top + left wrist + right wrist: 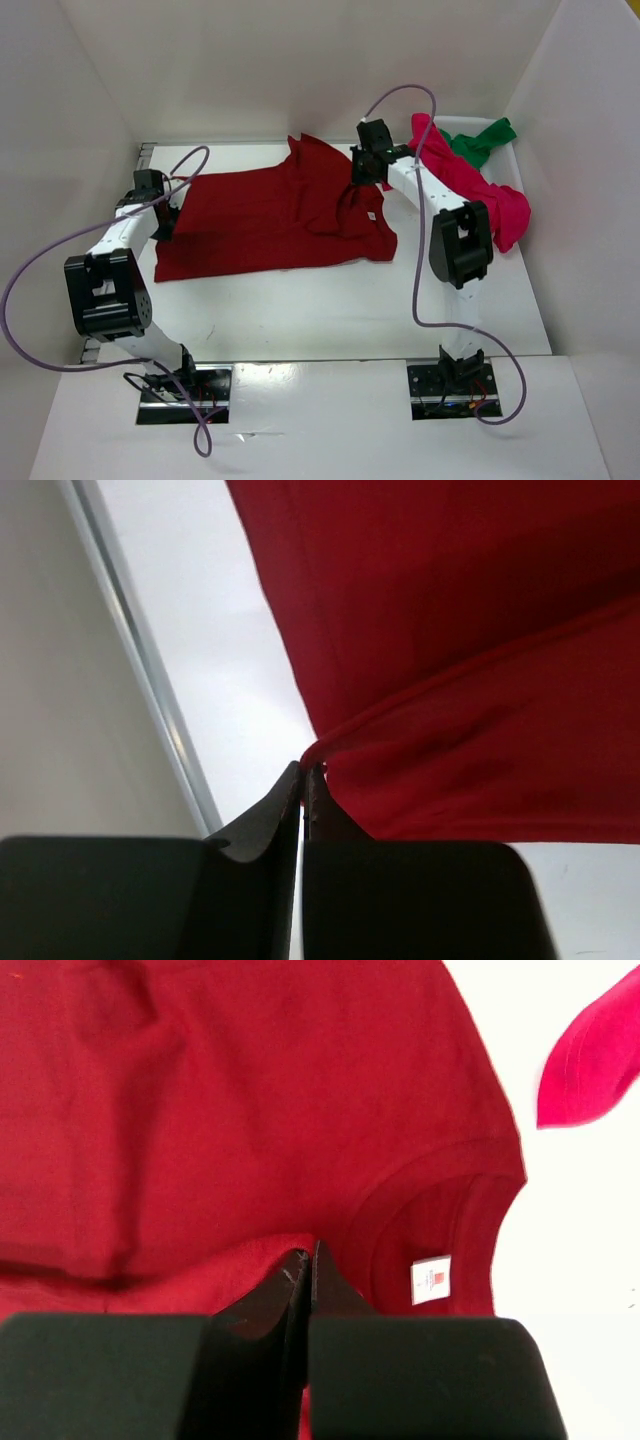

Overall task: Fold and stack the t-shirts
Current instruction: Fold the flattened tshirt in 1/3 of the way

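Counting the shirts gives three, one of each colour. One dark red shirt (260, 215) lies spread across the middle of the desk (330, 300), its collar towards the right edge. One crimson shirt (480, 190) and one green shirt (482, 140) lie bunched together, touching, at the far right corner. Two grippers are on the dark red shirt. The left gripper (305, 775) is pinched closed on its left edge, and the right gripper (308, 1258) is pinched closed on a fold just beside the collar. One small white label (431, 1280) sits inside the collar, bearing a red mark; its writing is too small to read.
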